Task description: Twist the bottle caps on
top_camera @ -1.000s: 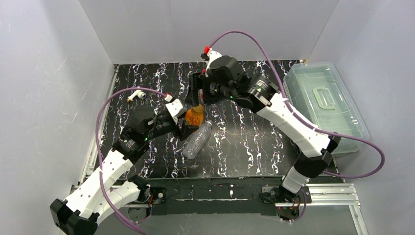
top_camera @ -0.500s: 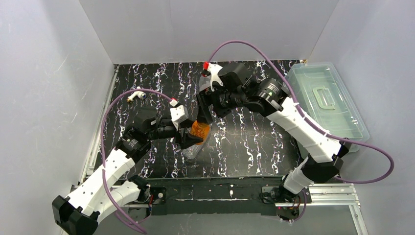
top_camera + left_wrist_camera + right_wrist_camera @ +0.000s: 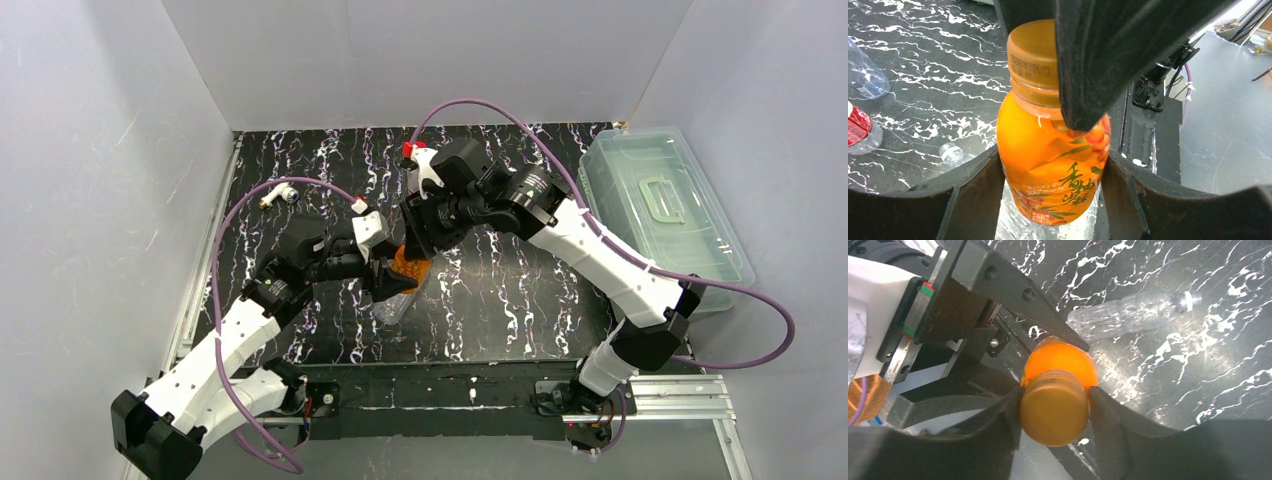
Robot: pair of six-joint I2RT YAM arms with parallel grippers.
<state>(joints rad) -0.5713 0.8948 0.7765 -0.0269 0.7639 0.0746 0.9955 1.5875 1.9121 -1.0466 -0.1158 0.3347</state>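
An orange juice bottle (image 3: 405, 263) is held upright above the table, with my left gripper (image 3: 1050, 167) shut on its lower body (image 3: 1048, 155). An orange-yellow cap (image 3: 1030, 55) sits on the bottle's neck. From above, my right gripper (image 3: 1054, 402) has both fingers pressed against the sides of this cap (image 3: 1053, 407). In the top view the right gripper (image 3: 416, 238) stands directly over the left gripper (image 3: 390, 276). Under the held bottle lies a clear bottle with no cap (image 3: 1133, 312), with its neck open.
The clear bottle (image 3: 390, 306) rests on the black marbled table (image 3: 520, 290). A clear lidded plastic box (image 3: 660, 210) stands at the right edge. At the back left lies a white-and-brass fitting (image 3: 278, 195). Two more bottles (image 3: 862, 75) (image 3: 857, 131) show at the left in the left wrist view.
The left arm brought the orange bottle a little nearer. The right gripper swung over it, then closed onto the cap.
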